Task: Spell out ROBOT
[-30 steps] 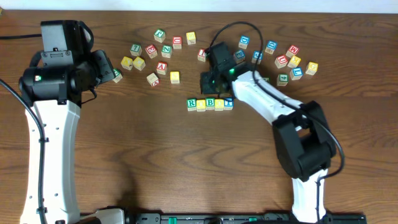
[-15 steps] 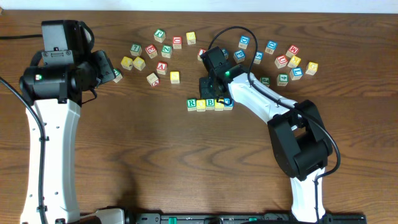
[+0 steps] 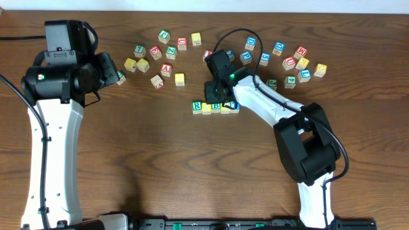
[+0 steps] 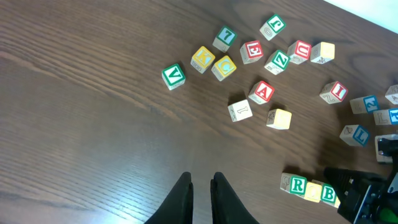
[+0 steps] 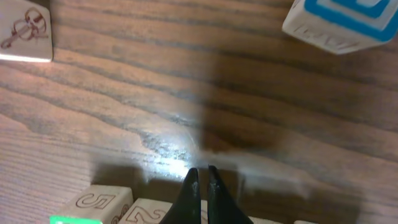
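Right claw: fingers pressed together with nothing between them, tips pointing down at the table.
Left claw: fingers together and empty, held above bare wood on the left side.
Task item: row of five cubes near the table centre, reading R cube, first yellow cube, B cube, second yellow cube, T cube.
Row condition: each cube appears to touch its neighbour. Letters on the yellow faces are too small to read.
Long axis: the row runs left to right across the table, square to the right claw's pointing direction.
Key relation: the row lies just on the near side of the right claw, towards the robot's base. The tips stand over the far edge of the row, about at the B cube. Whether they touch it cannot be told.
Nearer arm: right. The left claw is well apart from the row.
Surroundings: loose cubes lie scattered beyond the row on the far side, none touching it.
Assessment: the word looks assembled. Any remaining move is probably a small squaring push or a lift clear.
Risk: a sideways sweep of the closed tips could knock the row out of line.
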Motion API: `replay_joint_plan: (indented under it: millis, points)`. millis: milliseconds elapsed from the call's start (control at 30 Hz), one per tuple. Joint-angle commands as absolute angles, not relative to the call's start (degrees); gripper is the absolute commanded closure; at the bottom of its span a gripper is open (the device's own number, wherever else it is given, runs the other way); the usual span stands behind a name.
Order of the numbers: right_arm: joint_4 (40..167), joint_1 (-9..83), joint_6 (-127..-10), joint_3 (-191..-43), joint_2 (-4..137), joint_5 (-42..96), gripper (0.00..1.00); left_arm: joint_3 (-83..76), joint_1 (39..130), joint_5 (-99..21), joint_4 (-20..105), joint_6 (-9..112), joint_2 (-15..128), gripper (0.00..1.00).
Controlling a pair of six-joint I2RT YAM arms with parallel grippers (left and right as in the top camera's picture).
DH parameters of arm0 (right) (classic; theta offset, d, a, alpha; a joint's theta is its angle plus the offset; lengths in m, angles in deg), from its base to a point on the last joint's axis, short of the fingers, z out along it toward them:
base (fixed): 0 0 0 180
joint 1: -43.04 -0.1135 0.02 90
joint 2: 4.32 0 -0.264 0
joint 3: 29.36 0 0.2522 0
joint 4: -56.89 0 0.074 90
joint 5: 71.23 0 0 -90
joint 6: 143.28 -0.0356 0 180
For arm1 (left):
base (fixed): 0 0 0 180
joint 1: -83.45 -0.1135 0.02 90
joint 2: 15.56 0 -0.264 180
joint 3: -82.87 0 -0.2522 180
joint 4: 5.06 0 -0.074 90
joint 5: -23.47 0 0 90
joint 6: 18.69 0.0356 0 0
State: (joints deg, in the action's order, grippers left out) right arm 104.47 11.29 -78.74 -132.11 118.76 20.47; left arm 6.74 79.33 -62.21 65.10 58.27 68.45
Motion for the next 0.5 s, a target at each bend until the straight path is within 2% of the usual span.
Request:
replay_joint_plan:
  millis: [0,467]
  points:
    - [105.1,10.7,-79.6,-132.9,119.8,20.0,0.99,6.6,79.1,-62.8,65.3,59.2,68.8,0.89]
    - [106.3,10.7,-80.0,-132.9,119.8,20.0,0.99,6.5,79.1,-62.8,65.4,59.2,69.4,0.89]
